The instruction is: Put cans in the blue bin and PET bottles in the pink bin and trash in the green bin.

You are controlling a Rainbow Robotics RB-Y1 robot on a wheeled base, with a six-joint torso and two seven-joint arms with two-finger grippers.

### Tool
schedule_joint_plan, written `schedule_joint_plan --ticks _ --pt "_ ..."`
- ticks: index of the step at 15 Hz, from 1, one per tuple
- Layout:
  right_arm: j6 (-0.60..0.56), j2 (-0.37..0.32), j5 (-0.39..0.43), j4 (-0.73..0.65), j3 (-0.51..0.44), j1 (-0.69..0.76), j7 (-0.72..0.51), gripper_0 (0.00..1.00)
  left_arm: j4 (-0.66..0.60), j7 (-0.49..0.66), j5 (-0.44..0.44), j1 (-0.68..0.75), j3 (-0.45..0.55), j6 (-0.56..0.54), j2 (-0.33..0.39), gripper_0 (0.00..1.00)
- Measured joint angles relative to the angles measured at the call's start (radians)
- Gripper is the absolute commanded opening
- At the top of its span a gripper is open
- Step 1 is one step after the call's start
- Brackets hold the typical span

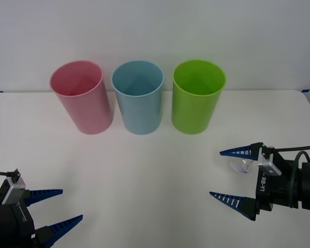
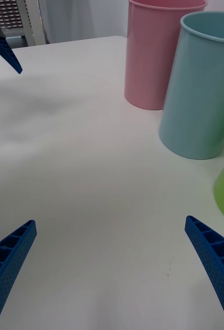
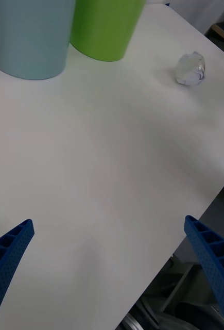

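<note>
**Trash lay by the right gripper, three bins stood in a row**

Here, the white table [image 1: 155, 170] carried three tall cylinder bins standing upright in a line toward twelve o'clock in the front view. The pink bin [image 1: 82, 98] stood at about eleven o'clock, the blue bin [image 1: 139, 101] at twelve, and the green bin [image 1: 196, 101] at about one. The blue bin stood just beside each neighbour, and whether the walls touched could not be told. All three were open at the top.

The trash [image 1: 241, 166], a small lump of clear, wrinkly film, rested on the table at roughly four o'clock from the table's middle, well apart from the green bin. In the left wrist view the same lump [image 3: 190, 69] sat alone on the bare surface, apart from the green bin.

The right gripper [image 1: 235, 175] hung over the table at about four o'clock, its blue ribbed fingers [image 1: 240, 152] spread wide and holding nothing. The trash lay just behind the far finger, near the gripper's wrist block; whether it touched the finger could not be told.

The left gripper [image 1: 54, 209] sat low at about eight o'clock, close to the table's near edge, its fingers likewise parted and empty. In the right wrist view one of its blue fingertips [image 2: 6, 51] showed far off across the table.
</note>
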Motion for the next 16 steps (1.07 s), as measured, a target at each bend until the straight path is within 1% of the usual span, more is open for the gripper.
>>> schedule_joint_plan --ticks 5,7,9,11,16 --pt "0.0 0.0 0.001 -0.001 -0.002 -0.001 0.0 1.0 0.0 0.0 0.0 0.0 0.0 0.0 0.0 1.0" --pt "0.003 -0.017 0.019 -0.032 -0.027 -0.011 -0.003 1.0 0.0 0.0 0.0 0.0 0.0 0.0 0.0 1.0" --pt "0.007 -0.048 0.032 -0.085 -0.058 -0.014 -0.045 1.0 0.0 0.0 0.0 0.0 0.0 0.0 0.0 1.0" --pt "0.007 -0.102 0.032 -0.113 -0.076 -0.016 -0.114 1.0 0.0 0.0 0.0 0.0 0.0 0.0 0.0 1.0" --pt "0.008 -0.203 0.048 -0.115 -0.123 -0.026 -0.224 1.0 0.0 0.0 0.0 0.0 0.0 0.0 0.0 1.0"
